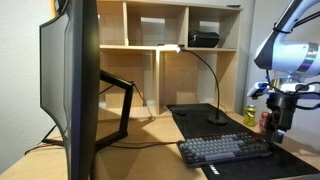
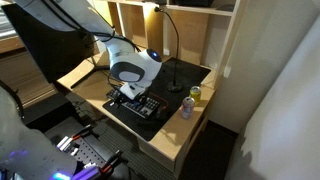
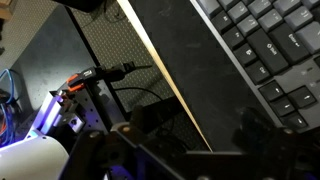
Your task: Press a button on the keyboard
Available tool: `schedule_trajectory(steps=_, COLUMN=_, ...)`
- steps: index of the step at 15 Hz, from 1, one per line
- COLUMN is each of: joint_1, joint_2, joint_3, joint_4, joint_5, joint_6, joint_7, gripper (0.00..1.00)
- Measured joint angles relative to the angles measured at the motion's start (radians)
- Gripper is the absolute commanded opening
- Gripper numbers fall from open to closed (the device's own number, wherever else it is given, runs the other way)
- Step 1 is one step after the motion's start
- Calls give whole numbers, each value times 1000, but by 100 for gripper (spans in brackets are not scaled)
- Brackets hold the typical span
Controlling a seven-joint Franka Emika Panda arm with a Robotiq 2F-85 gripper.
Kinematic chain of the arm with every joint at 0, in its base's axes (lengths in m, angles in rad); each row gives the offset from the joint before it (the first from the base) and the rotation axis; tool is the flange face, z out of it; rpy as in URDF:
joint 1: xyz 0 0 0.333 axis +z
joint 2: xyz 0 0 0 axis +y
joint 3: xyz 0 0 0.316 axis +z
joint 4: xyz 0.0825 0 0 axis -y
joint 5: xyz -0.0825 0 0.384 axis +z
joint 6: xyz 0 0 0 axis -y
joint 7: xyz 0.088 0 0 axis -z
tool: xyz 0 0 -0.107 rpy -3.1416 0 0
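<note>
The dark grey keyboard [image 1: 225,150] lies on a black desk mat [image 1: 200,115] at the front of the desk. It also shows in an exterior view [image 2: 140,106] and at the upper right of the wrist view [image 3: 270,50]. My gripper [image 1: 278,126] hangs a little above the mat, in front of the keyboard and not touching it. In the wrist view its two dark fingers [image 3: 193,125] stand apart with the desk edge, floor and some mat between them and hold nothing. In an exterior view the white wrist [image 2: 135,70] hides most of the fingers.
A large monitor [image 1: 75,80] stands on the desk beside the keyboard. A desk lamp [image 1: 215,118] stands on the mat, near its back. A yellow-green can [image 1: 250,114] and a red can [image 1: 266,119] stand well away from my gripper. Shelves [image 1: 160,25] line the back. The desk edge [image 3: 160,70] and cables [image 3: 110,75] show below.
</note>
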Motion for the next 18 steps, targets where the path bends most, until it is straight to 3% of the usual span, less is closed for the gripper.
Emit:
schedule_trajectory(steps=14, joint_1=0, joint_2=3, joint_3=0, joint_4=0, joint_5=-3, joint_6=1, joint_7=-4, gripper=100)
schedule_trajectory(steps=18, joint_1=0, joint_2=52, joint_3=0, joint_4=12, joint_5=4, joint_6=9, joint_7=-75, gripper=100)
